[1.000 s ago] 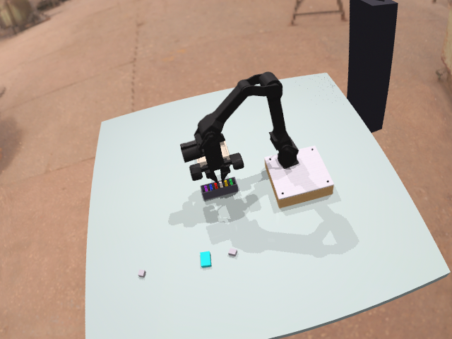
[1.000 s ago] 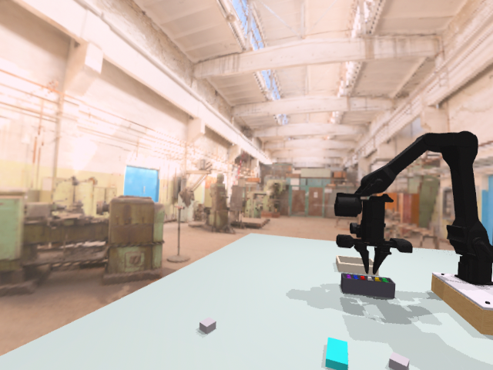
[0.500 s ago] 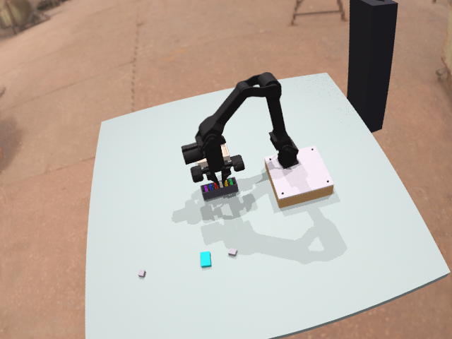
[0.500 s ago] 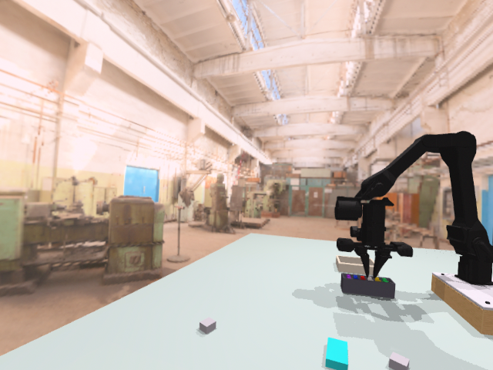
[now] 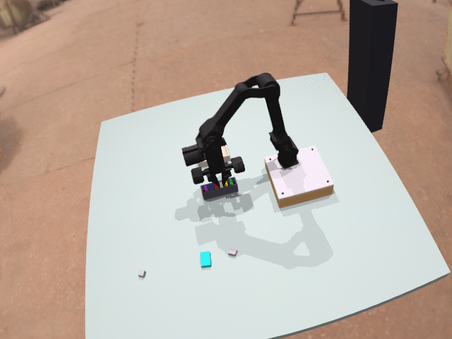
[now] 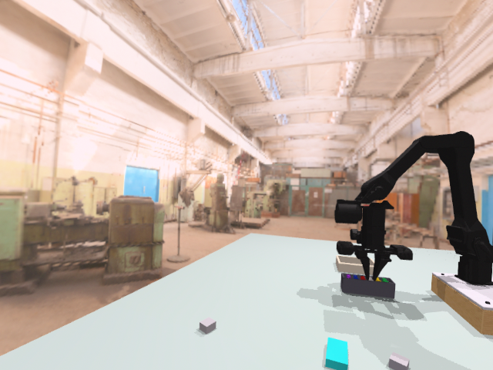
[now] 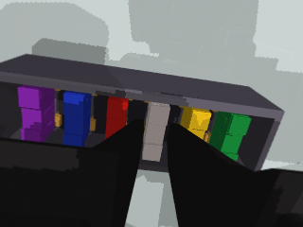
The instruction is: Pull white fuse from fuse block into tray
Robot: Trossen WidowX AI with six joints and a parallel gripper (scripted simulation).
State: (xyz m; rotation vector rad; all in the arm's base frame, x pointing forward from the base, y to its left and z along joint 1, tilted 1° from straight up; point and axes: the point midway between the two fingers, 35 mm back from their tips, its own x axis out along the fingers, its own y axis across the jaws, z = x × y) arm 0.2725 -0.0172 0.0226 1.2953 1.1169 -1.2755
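1. Your gripper (image 7: 155, 125) points down over the fuse block (image 7: 189, 87). Its two dark fingers stand a narrow way apart, one on each side of the white fuse (image 7: 157, 113). You cannot tell from these views whether they are pressing on it yet.
2. The white fuse sits upright in its slot, fourth in the row. The red fuse (image 7: 115, 115) is just beside the fingers on one side and the yellow fuse (image 7: 196, 120) on the other.
3. Further out along the row you have the blue fuse (image 7: 76, 118) and the purple fuse (image 7: 34, 113) at one end, and the green fuse (image 7: 231, 134) at the other.
4. The block lies near the middle of the tabletop (image 5: 145, 164). The tray (image 6: 347, 264) sits just behind it, largely hidden by the wrist.
5. The arm (image 5: 233, 105) arches over from its white-topped base (image 5: 310, 171), which sits toward the tabletop's right edge in the top view.
6. Toward the near edge, well apart from the block, lie a cyan block (image 5: 205, 258) and two small grey cubes (image 5: 232, 252) (image 5: 142, 272).
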